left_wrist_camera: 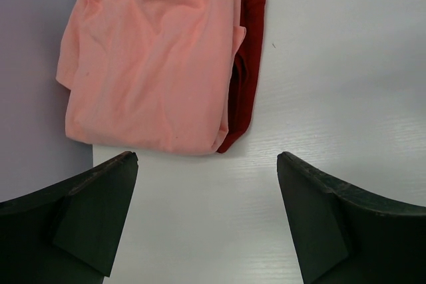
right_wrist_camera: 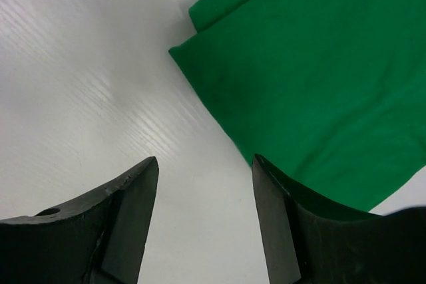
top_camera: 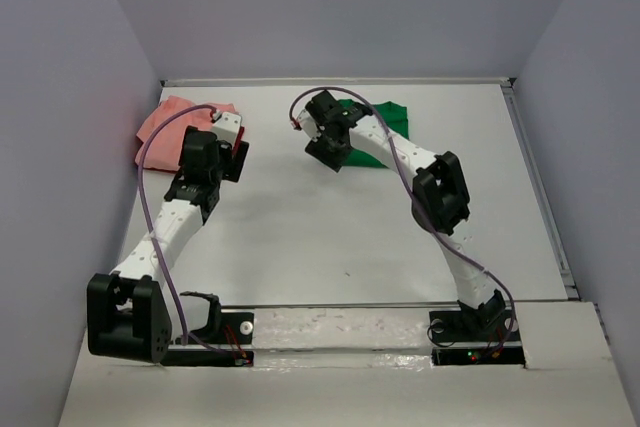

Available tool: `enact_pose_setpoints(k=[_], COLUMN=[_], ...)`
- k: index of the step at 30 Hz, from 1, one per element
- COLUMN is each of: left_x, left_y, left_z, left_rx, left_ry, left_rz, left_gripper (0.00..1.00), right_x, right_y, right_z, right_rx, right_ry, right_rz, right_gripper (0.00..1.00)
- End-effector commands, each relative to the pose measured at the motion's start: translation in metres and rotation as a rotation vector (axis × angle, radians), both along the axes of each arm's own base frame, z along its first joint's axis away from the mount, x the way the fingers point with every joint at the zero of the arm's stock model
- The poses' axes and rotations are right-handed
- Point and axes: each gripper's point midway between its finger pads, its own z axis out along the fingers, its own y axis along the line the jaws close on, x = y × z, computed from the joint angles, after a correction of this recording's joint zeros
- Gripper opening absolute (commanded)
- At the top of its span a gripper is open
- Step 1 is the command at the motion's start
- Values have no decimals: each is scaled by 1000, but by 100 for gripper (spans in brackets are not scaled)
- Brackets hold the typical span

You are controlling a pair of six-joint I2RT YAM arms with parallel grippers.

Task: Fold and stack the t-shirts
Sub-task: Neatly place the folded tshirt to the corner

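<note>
A folded salmon-pink t-shirt (top_camera: pixel 163 123) lies at the table's far left, against the wall. In the left wrist view the pink t-shirt (left_wrist_camera: pixel 150 58) lies on top of a dark red cloth (left_wrist_camera: pixel 247 64) that shows along its right edge. My left gripper (left_wrist_camera: pixel 206 157) hangs open just short of that stack, over bare table, holding nothing; from above, the left gripper (top_camera: pixel 237 150) sits right of the pink shirt. A folded bright green t-shirt (top_camera: pixel 396 115) lies at the far centre-right. My right gripper (right_wrist_camera: pixel 205 159) stands open and empty at the near left edge of the green t-shirt (right_wrist_camera: pixel 319 78).
The white table (top_camera: pixel 330 232) is boxed in by grey walls on the left (top_camera: pixel 70 147), back and right. A purple cable (top_camera: pixel 150 157) loops beside the left arm. The right arm (top_camera: pixel 440 197) reaches diagonally toward the far centre.
</note>
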Motion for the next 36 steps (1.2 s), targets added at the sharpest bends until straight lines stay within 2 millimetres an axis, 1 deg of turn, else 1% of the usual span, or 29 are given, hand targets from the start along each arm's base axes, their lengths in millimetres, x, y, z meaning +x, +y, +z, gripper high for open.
enact_pose_setpoints(k=[1,3,4,8,9,10,11,18,22,23,26,31,33,36], left_x=[11,10,11,11,11,11,11,10,12,11,10,11,11,12], left_y=[-3,-2,-2,-1,-1,-1,0,-2,-1,-1,0,0,0,0], left_z=[20,20,19,17,16,16,16,15,13,12,11,11,9,8], left_rx=[-71,-79,-83,-85,-83,-83,-83,-86,-80,-78,-73,-72,-72,-73], left_ry=[-47,-44,-42,-37,-34,-34,-34,-35,-26,-23,-23,-23,-19,-14], left_rz=[-4,-6,-6,-7,-7,-7,-4,-18,-11,-10,-8,-6,-6,-9], left_gripper=[99,99,99,99,99,99,99,99,99,99,99,99,99,99], right_x=[9,14,13,18,19,19,23,35,41,41,43,45,46,47], right_y=[21,24,30,35,42,41,43,42,41,40,40,39,39,34], right_z=[13,10,10,4,5,1,2,-13,-26,-33,-45,-58,-60,-66], right_rx=[37,32,35,33,36,28,32,-11,-39,-50,-62,-79,-80,-83], right_ry=[-42,-51,-55,-60,-75,-73,-96,-135,-150,-142,-136,-134,-135,-125], right_rz=[32,44,58,90,110,120,129,152,155,157,156,157,153,138], right_gripper=[64,65,66,67,67,68,68,68,68,68,68,68,65,55])
